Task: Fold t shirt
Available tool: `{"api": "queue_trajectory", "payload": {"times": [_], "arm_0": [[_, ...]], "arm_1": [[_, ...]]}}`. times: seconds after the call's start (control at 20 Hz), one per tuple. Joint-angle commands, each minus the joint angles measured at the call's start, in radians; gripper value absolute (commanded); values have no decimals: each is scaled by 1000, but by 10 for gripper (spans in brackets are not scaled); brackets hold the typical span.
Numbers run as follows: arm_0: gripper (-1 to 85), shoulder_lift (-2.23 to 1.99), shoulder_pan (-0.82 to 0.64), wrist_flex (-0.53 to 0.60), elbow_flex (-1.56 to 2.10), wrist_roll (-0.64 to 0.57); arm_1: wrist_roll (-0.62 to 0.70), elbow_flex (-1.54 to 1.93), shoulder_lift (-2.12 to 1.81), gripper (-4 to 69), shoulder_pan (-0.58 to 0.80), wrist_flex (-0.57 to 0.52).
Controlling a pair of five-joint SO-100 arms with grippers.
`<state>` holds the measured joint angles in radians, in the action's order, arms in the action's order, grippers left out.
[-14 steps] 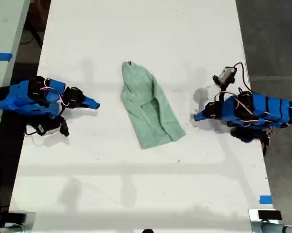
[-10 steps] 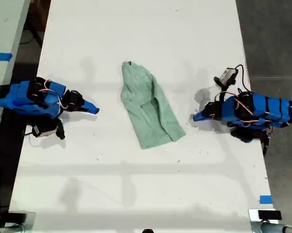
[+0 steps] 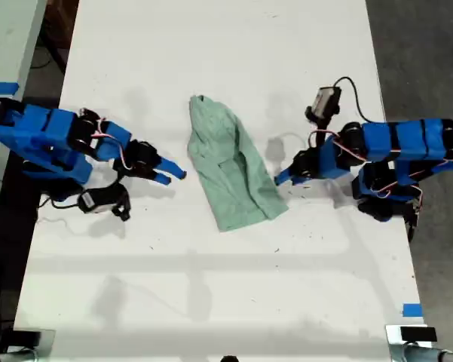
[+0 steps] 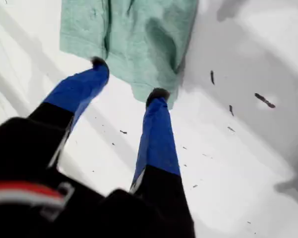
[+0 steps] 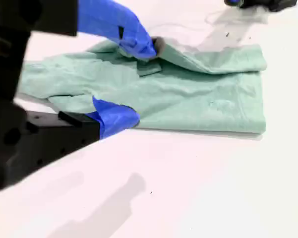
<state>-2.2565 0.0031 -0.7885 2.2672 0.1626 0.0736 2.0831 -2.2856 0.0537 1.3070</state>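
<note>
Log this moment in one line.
t shirt lying on table | my first end effector open at hem | my second end effector open at side

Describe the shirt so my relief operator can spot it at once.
On the long white table, look between my first gripper and my second gripper. The shirt lies there, a wrinkled strip set aslant. It is the only cloth and the only pale green thing.

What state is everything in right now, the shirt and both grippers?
t shirt: lying wrinkled on the table, one side flap lying over the middle, in neither gripper.
my first gripper: open, holding nothing, fingertips at the shirt's lower corner on the exterior view's right.
my second gripper: open, holding nothing, beside the shirt's long edge on the exterior view's left.
</note>
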Motion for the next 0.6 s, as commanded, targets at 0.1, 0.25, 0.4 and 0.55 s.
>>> {"api": "queue_trajectory", "payload": {"times": [0.1,0.25,0.4,0.55], "arm_0": [[239,727,83,32,-609,86],[253,933,100,32,-815,115],[252,1077,94,26,-965,129],[234,1209,80,-11,-1080,158]], "arm_1": [[-5,-192,298,240,-44,-9],[6,-161,334,240,-37,-54],[15,-156,390,240,-38,-83],[20,-195,495,242,-52,-109]]}}
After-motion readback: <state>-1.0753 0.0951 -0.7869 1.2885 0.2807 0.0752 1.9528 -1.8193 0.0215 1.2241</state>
